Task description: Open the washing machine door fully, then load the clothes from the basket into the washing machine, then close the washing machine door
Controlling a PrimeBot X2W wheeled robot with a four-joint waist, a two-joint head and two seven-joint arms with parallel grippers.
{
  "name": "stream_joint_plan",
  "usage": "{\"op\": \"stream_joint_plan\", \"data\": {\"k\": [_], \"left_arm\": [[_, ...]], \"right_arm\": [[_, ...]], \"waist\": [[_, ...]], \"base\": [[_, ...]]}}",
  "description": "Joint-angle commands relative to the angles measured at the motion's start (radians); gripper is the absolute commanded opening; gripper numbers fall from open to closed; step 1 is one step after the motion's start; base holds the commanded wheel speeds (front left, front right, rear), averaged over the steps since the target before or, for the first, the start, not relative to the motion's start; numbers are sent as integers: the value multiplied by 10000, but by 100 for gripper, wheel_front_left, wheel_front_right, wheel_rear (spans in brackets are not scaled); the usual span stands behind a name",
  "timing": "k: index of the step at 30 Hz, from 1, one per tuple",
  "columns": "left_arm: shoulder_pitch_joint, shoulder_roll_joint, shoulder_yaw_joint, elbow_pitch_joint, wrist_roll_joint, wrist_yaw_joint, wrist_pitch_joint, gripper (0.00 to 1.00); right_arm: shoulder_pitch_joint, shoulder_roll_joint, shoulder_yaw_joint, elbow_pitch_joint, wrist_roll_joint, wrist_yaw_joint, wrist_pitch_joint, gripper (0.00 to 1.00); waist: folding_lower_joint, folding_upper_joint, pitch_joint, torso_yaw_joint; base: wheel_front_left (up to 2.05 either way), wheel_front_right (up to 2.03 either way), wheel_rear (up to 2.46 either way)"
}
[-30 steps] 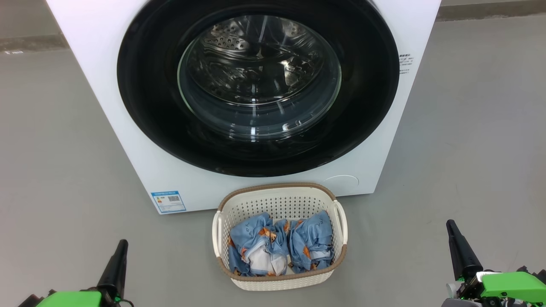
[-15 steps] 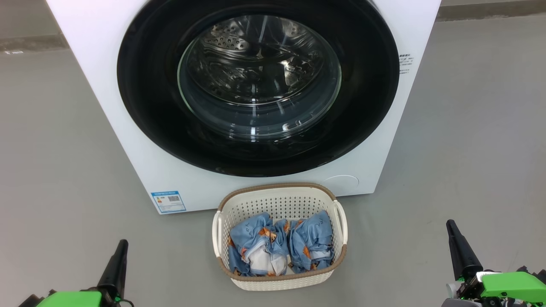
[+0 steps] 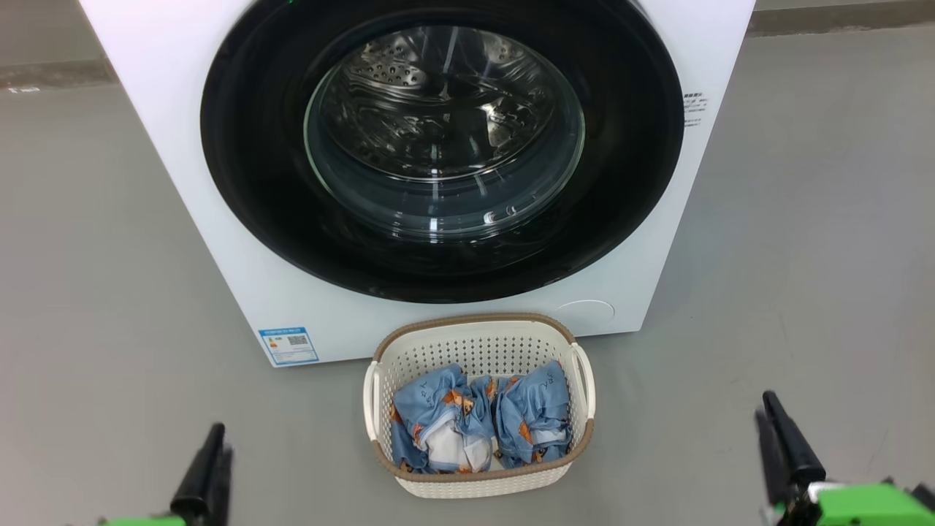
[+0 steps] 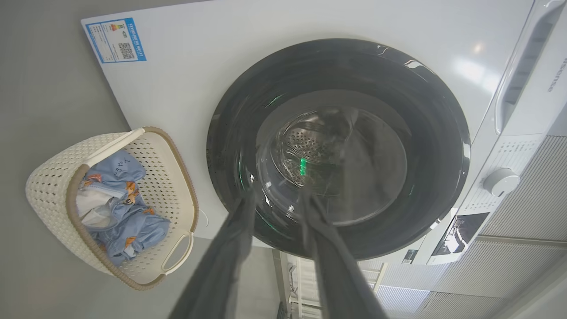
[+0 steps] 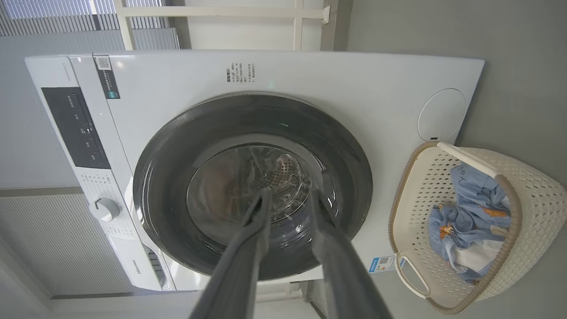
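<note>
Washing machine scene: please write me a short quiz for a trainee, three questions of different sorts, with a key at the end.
1. True or false: the door is open.
2. Where do the clothes lie? A: in the drum. B: in the basket. C: on the floor.
3. Fill the gap: the left gripper is ___ and holds nothing.
Key: 1 false; 2 B; 3 open.
</note>
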Motion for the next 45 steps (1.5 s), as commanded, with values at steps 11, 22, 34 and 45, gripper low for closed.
{"op": "stream_joint_plan", "data": {"k": [11,22,34,45], "left_arm": [[122,75,-150,-213,375,-3,-295,100],[154,177,-187,-466,1685,-6,-620,100],[244,231,-355,-639,3419,-9,-973,100],[291,299,-418,-764,4745,-11,-1266,100]], "right_arm": [[61,-51,185,0,-301,1,-288,100],[-30,-252,521,11,-1556,3,-615,100],[-132,-441,864,78,-3052,4,-965,100],[-154,-621,1117,161,-4359,5,-1257,100]], "waist": [[5,0,-7,35],[0,0,2,58],[0,0,-15,105],[0,0,-24,144]], "base": [[0,0,0],[0,0,0],[0,0,0],[0,0,0]]}}
